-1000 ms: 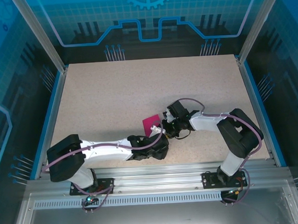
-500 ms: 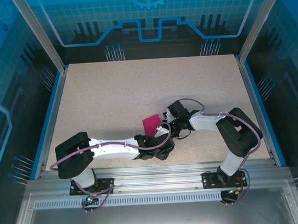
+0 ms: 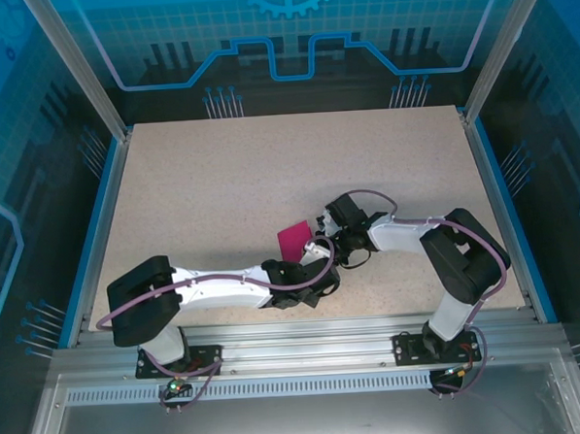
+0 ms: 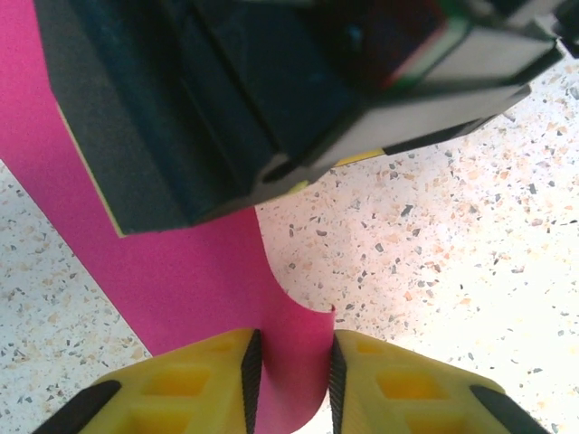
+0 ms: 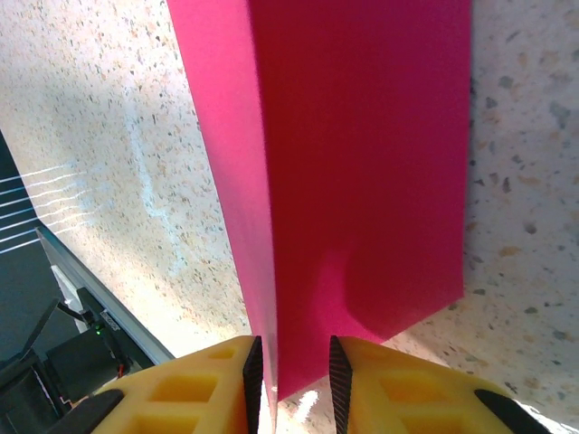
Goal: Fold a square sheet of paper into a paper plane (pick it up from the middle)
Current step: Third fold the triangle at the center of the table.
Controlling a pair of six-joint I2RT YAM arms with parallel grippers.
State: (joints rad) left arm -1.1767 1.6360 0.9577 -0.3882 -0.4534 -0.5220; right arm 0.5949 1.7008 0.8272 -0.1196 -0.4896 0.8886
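Near the front middle of the table point(image 3: 220, 182), the left gripper point(image 4: 289, 362) is closing: a second ago its jaws stood wide beside the sheet of paper point(image 3: 293, 241), and now they stand either side of its curled lower edge. The right gripper point(image 5: 291, 362) has not changed and stays part open around the opposite edge, where the paper runs up between its fingers as a doubled flap. Once both ends are held, the sheet will be ready for a crease to be pulled or pressed.

Room is tight between the two wrists, and the right gripper's dark body hangs just above the left fingers point(image 4: 181, 384). The table's front edge lies close behind the left wrist. Towards the back and the left the tabletop is bare, so any wide move is best made that way.
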